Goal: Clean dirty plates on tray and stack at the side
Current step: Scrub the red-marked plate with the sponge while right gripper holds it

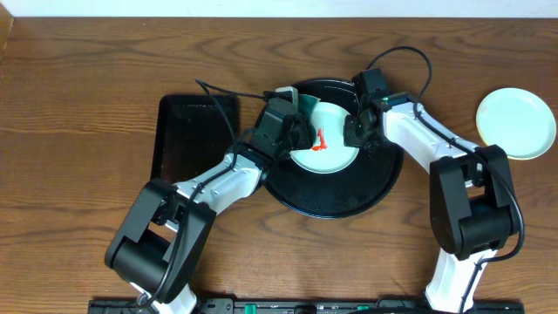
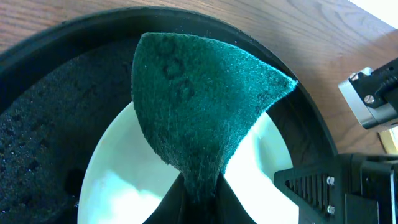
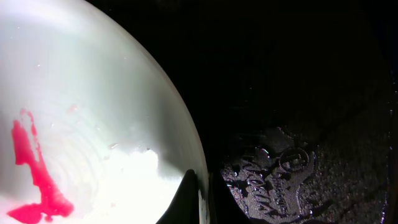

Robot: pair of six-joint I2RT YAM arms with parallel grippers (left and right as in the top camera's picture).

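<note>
A mint-white plate (image 1: 336, 157) with a red sauce smear (image 1: 320, 139) lies on the round black tray (image 1: 331, 199). My left gripper (image 1: 295, 135) is shut on a dark green scouring pad (image 2: 199, 106), held just above the plate's left side (image 2: 124, 180). My right gripper (image 1: 355, 131) is shut on the plate's right rim (image 3: 202, 199), one finger inside and one outside. The smear also shows in the right wrist view (image 3: 34, 180). Two more plates are stacked at the far right, a mint-white one (image 1: 514, 118) on a pale yellow one (image 1: 526, 157).
A smaller rectangular black tray (image 1: 179, 139) lies left of the round tray, under my left arm. The round tray's floor is wet and textured (image 3: 298, 174). Wooden table surrounds everything.
</note>
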